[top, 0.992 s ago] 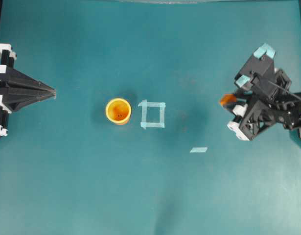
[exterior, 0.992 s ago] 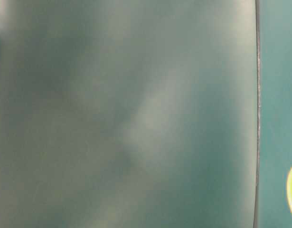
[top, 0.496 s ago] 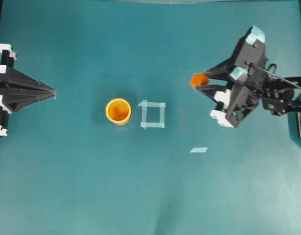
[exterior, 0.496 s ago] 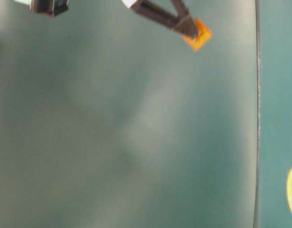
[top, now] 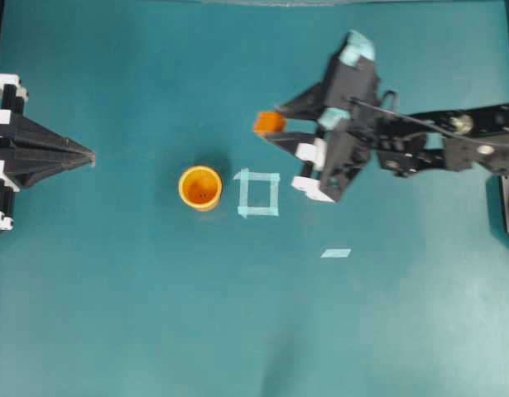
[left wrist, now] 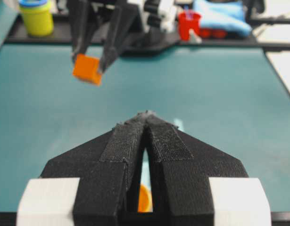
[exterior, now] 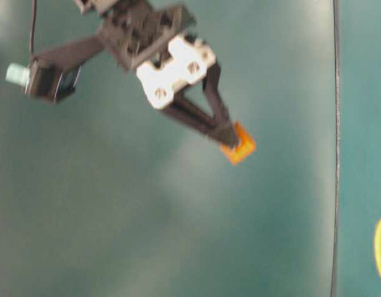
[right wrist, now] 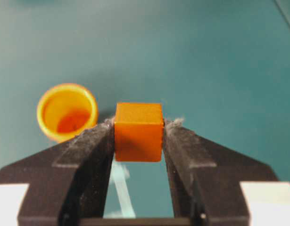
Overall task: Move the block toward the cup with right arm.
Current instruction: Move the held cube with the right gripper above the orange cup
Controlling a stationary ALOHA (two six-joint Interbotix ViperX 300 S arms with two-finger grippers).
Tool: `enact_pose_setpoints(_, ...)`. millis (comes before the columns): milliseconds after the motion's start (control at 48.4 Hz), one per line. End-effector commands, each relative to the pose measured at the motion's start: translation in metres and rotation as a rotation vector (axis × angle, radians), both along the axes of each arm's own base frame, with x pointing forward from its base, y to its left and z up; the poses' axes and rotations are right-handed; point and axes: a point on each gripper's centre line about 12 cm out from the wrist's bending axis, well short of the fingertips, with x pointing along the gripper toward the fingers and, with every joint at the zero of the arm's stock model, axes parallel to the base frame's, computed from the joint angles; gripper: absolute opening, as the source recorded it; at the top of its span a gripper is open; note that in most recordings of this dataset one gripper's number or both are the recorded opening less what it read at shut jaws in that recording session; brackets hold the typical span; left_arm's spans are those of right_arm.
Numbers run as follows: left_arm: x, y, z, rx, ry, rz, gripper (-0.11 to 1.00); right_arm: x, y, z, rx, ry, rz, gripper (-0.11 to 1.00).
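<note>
The small orange block (top: pixel 269 122) hangs above the table, pinched between the tips of my right gripper (top: pixel 271 124), which is shut on it; it shows close up as an orange block (right wrist: pixel 138 132) in the right wrist view, and as a block (exterior: pixel 238 144) and a block (left wrist: pixel 87 69) in the other views. The yellow-orange cup (top: pixel 199 187) stands upright on the teal table, left of and nearer than the block; the cup (right wrist: pixel 67 112) lies ahead and to the left of the jaws. My left gripper (top: pixel 90 155) rests at the left edge, shut and empty.
A pale blue tape square (top: pixel 258 193) lies just right of the cup, and a short tape strip (top: pixel 336 253) further right. The right arm (top: pixel 420 145) stretches in from the right edge. Beyond the table's right edge stand a yellow container (left wrist: pixel 37 17) and a red one (left wrist: pixel 188 22).
My right arm has swung left across the table carrying the block, from the right edge to a spot up and right of the tape square. The left arm has not moved.
</note>
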Motion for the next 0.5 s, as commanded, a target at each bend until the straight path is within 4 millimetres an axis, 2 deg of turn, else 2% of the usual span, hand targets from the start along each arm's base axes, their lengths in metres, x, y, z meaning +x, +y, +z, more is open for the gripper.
enact_pose_setpoints(0,0.003,0.000,0.011,0.001,-0.028,-0.002,0.00,0.016,0.000,0.021,-0.017,-0.063,0.023,0.40)
enact_pose_setpoints(248,0.003,0.000,0.011,0.001,-0.028,-0.002,0.00,0.045,0.006,0.030,-0.015,-0.115,0.092,0.40)
enact_pose_setpoints(475,0.003,0.000,0.011,0.000,-0.028,-0.002,0.00,0.055,0.009,0.031,-0.006,-0.132,0.119,0.40)
